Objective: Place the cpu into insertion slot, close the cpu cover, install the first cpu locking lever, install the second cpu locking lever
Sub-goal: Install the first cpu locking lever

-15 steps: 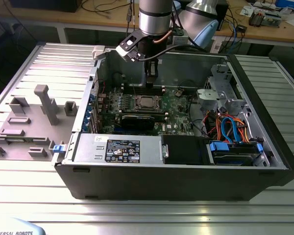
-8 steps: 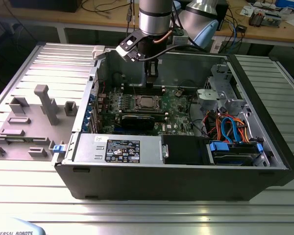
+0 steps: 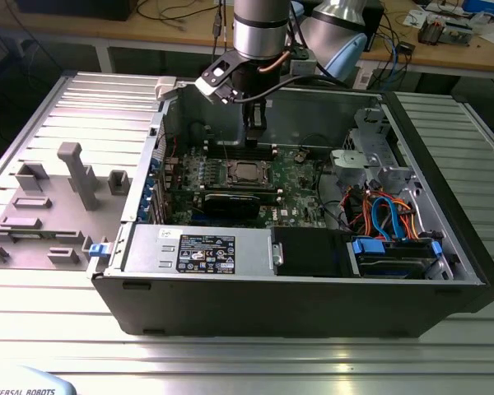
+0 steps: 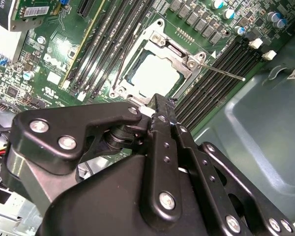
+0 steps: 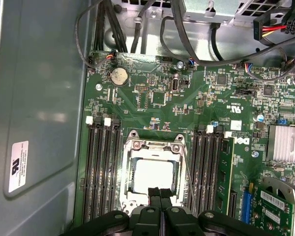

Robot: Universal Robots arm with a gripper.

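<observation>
The cpu lies in the insertion slot on the green motherboard, its silvery top showing in both wrist views. The cpu cover lies flat around it as a metal frame. A thin locking lever rod sticks out from one socket corner across the black memory slots; in the first wrist view the lever runs slanted along the socket's side. My gripper is shut with nothing in it, hovering just at the socket's edge. In the exterior view the gripper hangs above the board behind the socket.
The open computer case walls in the board. Black memory slots flank the socket. A graphics card lies in front of it, cables and a drive bay sit at the exterior view's right. Grey fixtures stand on the table at its left.
</observation>
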